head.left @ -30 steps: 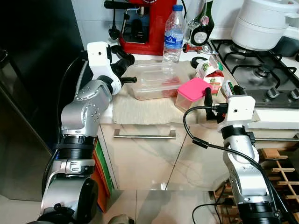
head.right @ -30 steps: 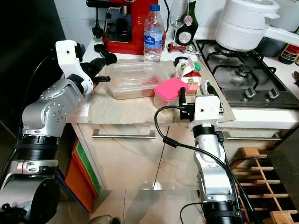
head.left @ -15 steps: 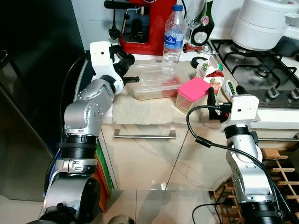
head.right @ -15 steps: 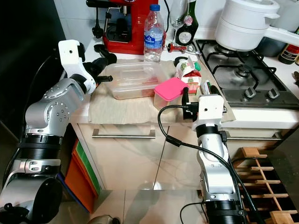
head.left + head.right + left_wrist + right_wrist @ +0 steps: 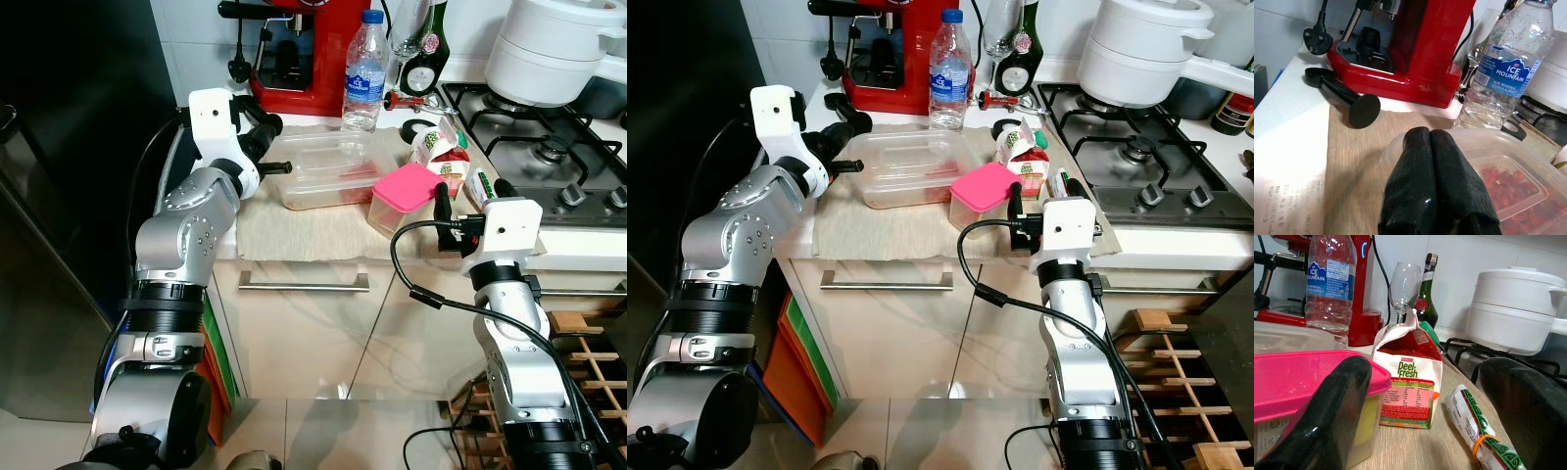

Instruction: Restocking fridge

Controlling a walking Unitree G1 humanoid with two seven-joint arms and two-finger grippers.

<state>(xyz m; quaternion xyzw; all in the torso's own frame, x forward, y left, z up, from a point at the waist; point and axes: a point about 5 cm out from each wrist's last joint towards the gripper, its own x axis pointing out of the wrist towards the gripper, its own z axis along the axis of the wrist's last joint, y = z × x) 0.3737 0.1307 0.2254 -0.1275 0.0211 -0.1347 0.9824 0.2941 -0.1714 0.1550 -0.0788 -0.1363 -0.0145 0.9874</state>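
Note:
A clear plastic container [image 5: 328, 171] with red food inside lies on a beige cloth [image 5: 294, 230] on the counter. My left gripper [image 5: 275, 166] is shut with nothing in it, its tips [image 5: 1429, 133] over the container's left rim. To the right stand a pink-lidded tub [image 5: 404, 194], a Peel Fresh carton [image 5: 441, 152] and a wrapped roll [image 5: 480, 184]. My right gripper [image 5: 468, 196] stands open at the counter's front edge. One of its fingers [image 5: 1334, 411] is beside the tub, the other [image 5: 1528, 406] beyond the roll [image 5: 1476, 433].
A water bottle [image 5: 364, 69], a red coffee machine [image 5: 294, 49], a wine glass and a dark bottle stand at the back. A hob [image 5: 549, 147] with a white pot [image 5: 554, 49] is on the right. A dark fridge [image 5: 69, 196] rises on the left. Cupboard fronts lie below.
My left arm has edged slightly toward the clear container. The right arm has shifted a little to the right. The objects on the counter have not moved.

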